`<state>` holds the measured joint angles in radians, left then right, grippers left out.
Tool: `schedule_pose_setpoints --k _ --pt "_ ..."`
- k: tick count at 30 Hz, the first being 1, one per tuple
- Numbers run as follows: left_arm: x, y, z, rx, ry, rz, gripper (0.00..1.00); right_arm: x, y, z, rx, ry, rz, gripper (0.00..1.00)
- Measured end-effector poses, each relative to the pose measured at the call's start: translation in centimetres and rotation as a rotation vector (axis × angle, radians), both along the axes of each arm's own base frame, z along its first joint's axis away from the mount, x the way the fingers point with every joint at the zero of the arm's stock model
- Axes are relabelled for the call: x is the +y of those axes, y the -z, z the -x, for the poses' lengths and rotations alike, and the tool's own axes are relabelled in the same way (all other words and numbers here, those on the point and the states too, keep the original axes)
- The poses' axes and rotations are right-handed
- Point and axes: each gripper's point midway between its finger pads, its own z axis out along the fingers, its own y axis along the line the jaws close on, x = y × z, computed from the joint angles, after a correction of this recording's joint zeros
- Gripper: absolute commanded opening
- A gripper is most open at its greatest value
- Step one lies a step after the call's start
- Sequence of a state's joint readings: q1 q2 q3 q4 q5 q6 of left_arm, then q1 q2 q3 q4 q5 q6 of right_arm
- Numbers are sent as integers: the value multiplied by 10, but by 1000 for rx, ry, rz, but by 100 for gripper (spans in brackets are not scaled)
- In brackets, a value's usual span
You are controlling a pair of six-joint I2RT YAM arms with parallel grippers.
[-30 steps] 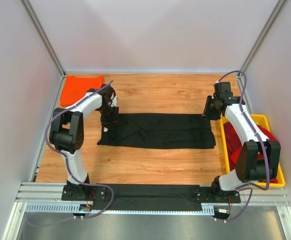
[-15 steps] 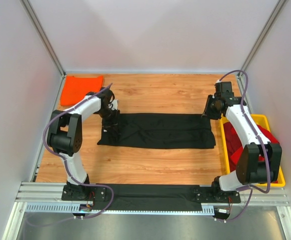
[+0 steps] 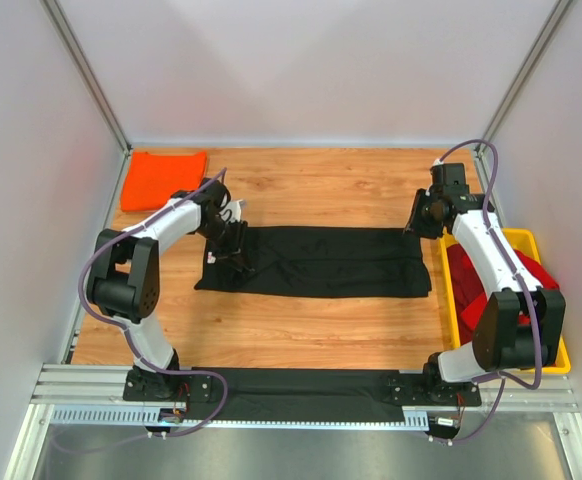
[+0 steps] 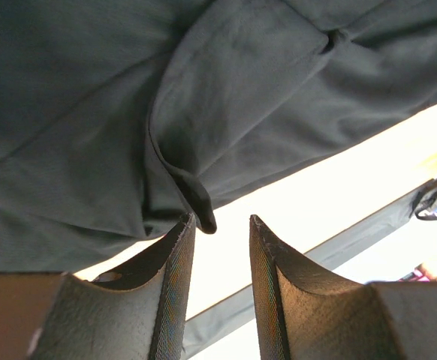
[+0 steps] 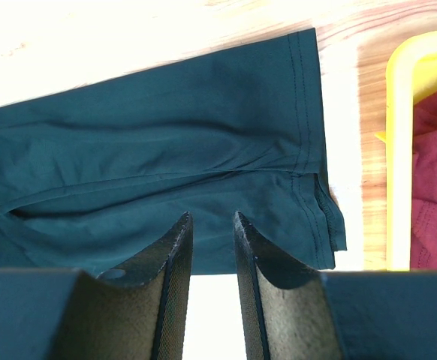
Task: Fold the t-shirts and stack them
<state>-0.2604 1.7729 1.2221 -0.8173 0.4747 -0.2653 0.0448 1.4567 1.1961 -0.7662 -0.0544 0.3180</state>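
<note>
**Black t-shirt spread on counter, an end effector at each end, neither gripping**

Left end effector: jaws part open, bright counter visible through the gap, nothing between the pads. A raised fold of the black cloth ends right at the tip of the finger on the left of the wrist view, touching or just off it; can't tell which. The rest of the shirt fills that view beyond the fingertips, wrinkled. From the top, this end effector sits over the shirt's left end, near the far left corner.

Right end effector: jaws a narrow gap apart, holding nothing. It hovers above the shirt's right end; the hemmed edge and the near right corner show just past the fingertips. From the top it is at the shirt's far right corner; its height over the cloth is unclear.

The shirt lies as a long band across mid counter, left to right, between the two arms. Its left end is bunched and partly covered by the left arm.

Orange t-shirt: folded, far left corner of the counter, well apart from the black one.

Red t-shirts: heaped in the yellow tray at the right edge, just beside the black shirt's right end. The right arm hides much of the heap, so the count is unreadable.
</note>
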Motion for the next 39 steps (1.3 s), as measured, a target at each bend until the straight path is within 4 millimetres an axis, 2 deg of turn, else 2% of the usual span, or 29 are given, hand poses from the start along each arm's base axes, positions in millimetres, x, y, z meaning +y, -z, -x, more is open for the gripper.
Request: schedule_pose_setpoints --k 6,15,24,33,36,37,39 --pt "-3 0 3 8 5 11 42 2 -1 1 -1 -8 -8 31" --pt "9 8 -1 -22 3 -103 42 7 -2 1 -2 -21 -13 31" --pt "-6 3 -16 -94 61 -178 43 7 -2 2 -2 -21 -13 31" --pt "6 19 -13 -67 74 -306 40 7 -2 2 -1 -21 -12 31" --pt "4 21 -11 -63 88 -319 26 7 -2 2 -1 -21 -12 31" --pt "3 22 -9 -61 95 -321 16 7 -2 2 -1 -21 -12 31" --pt "1 22 -7 -62 112 -323 7 7 -2 2 -2 -21 -12 31"
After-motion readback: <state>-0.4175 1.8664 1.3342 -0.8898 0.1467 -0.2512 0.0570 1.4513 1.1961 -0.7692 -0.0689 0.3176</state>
